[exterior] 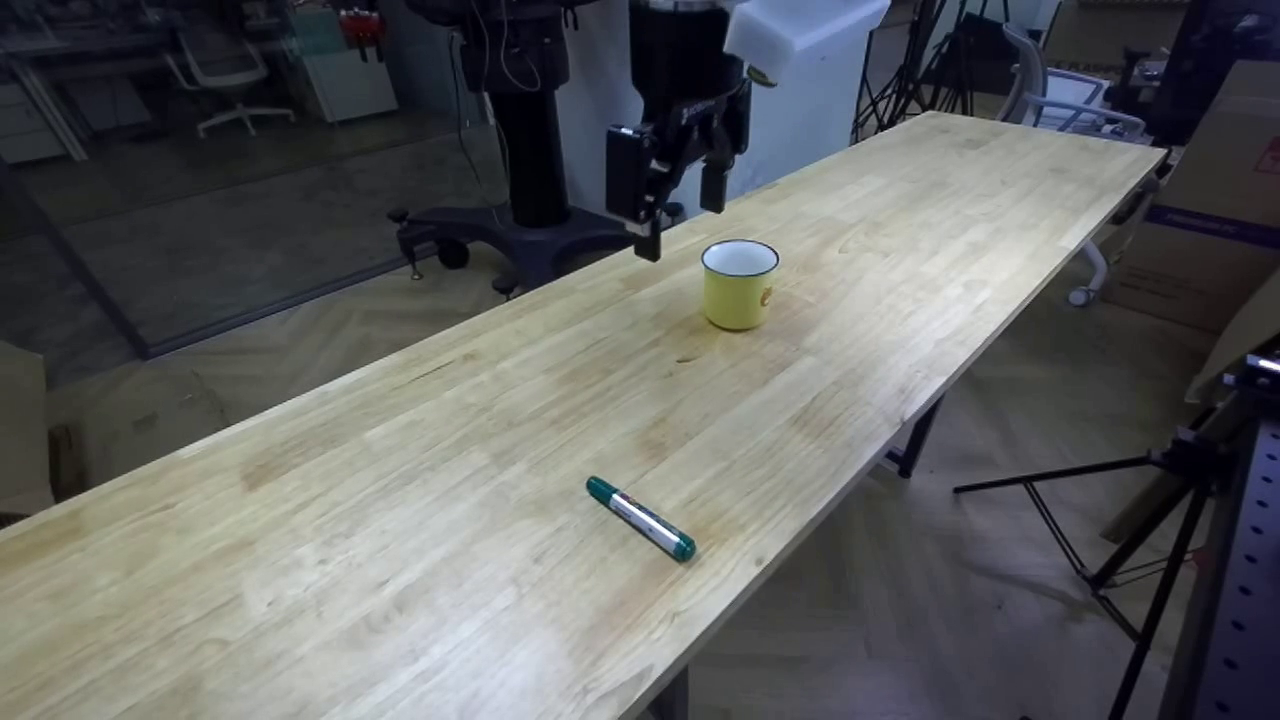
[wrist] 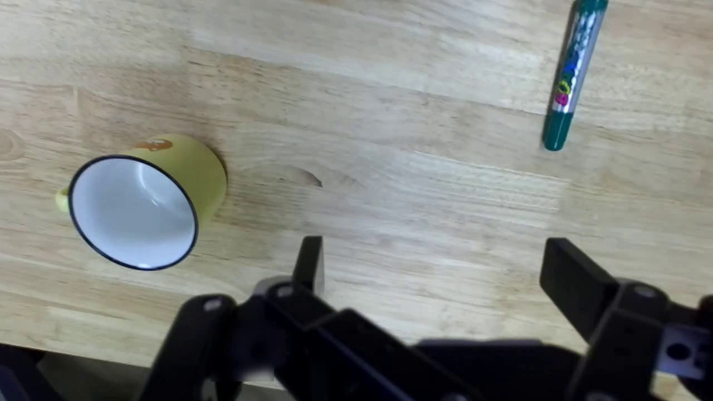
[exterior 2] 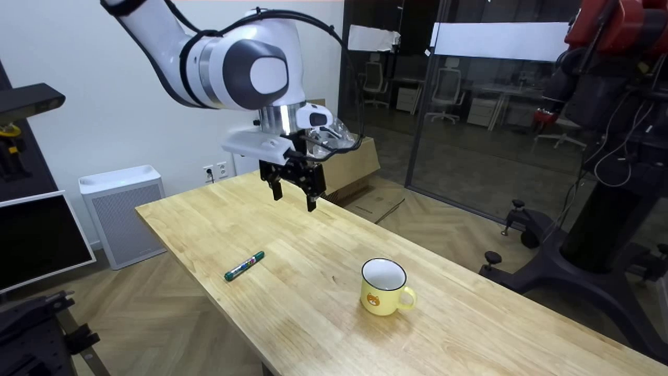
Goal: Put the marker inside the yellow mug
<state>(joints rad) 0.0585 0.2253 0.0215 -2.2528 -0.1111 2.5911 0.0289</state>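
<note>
The green marker (exterior: pixel 640 518) with a white printed label lies flat on the wooden table (exterior: pixel 330 540). It also shows in an exterior view (exterior 2: pixel 244 266) and at the top right of the wrist view (wrist: pixel 572 75). The yellow mug (exterior: pixel 732 302) stands upright with its white inside showing and nothing visible in it. It also shows in an exterior view (exterior 2: pixel 377 298), with its handle and bear print, and at the left of the wrist view (wrist: pixel 207 172). My gripper (wrist: pixel 433 250) is open and empty above the table, apart from both; it shows in both exterior views (exterior: pixel 681 225) (exterior 2: pixel 295 201).
A black wheeled stand (exterior: pixel 530 160) is beside the table's long edge. A cardboard box (exterior 2: pixel 355 167) stands on the floor by the table. A black tripod (exterior: pixel 1185 460) stands off the opposite long edge.
</note>
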